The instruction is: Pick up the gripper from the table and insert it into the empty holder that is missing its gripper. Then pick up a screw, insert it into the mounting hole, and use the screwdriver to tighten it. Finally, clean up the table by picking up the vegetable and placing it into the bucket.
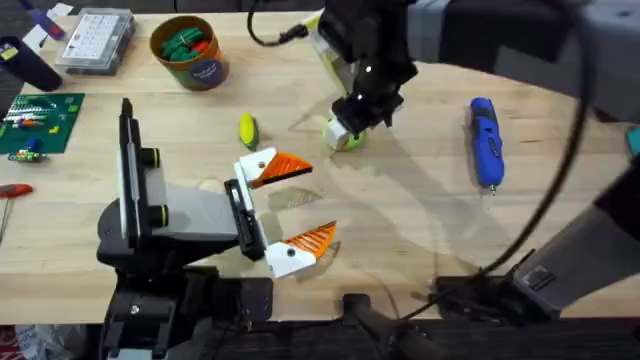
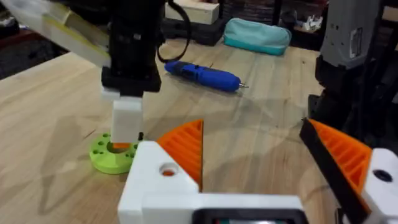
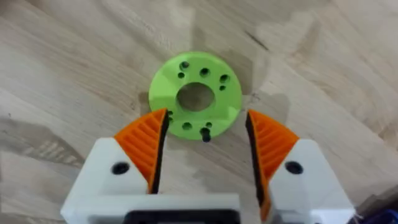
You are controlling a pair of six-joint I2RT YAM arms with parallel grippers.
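A green round disc (image 3: 196, 93) with several holes lies on the table, and a small dark screw (image 3: 205, 132) stands in a hole near its rim. My right gripper (image 3: 206, 115) hangs open just over the disc (image 1: 345, 135), one finger on each side. From the left wrist view, the right gripper's white finger (image 2: 127, 118) reaches down to the disc (image 2: 109, 155). My left gripper (image 1: 295, 205) is open and holds nothing, raised over the table's middle. The blue screwdriver (image 1: 485, 140) lies to the right. The yellow vegetable (image 1: 247, 128) lies left of the disc. The bucket (image 1: 190, 55) stands at the back left. The task's loose gripper and holder are out of view.
A clear compartment box (image 1: 95, 40) sits left of the bucket, which holds green and red pieces. A green board (image 1: 35, 120) and a red tool handle (image 1: 10, 190) lie at the left edge. A teal pouch (image 2: 258, 34) lies beyond the screwdriver (image 2: 202, 74).
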